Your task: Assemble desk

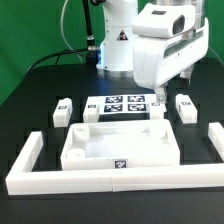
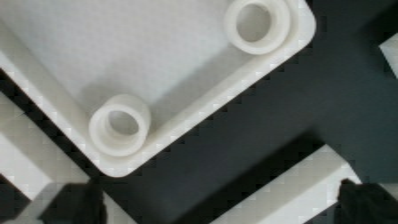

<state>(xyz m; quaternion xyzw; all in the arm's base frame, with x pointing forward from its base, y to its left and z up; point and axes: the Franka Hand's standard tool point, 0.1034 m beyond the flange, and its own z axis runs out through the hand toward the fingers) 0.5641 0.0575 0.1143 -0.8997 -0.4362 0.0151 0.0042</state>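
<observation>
This is a robotics lab bench. A black-covered table [image 1: 30, 115] stands before a green backdrop [image 1: 25, 25], with a white robot arm [image 1: 118, 40] rising at twelve o'clock. The marker board [image 1: 122, 104] lies near the centre. White border bars [image 1: 90, 182] fence the work area from nine through six to three o'clock, and small leg blocks [image 1: 64, 110] carry printed black-and-white tags.

Backdrop: green backdrop [image 1: 30, 30], plain, evenly lit. Tabletop [image 1: 25, 105]: matte black, faint sheen. Long white border bars [image 1: 60, 181] along its near edge and both sides.
</observation>
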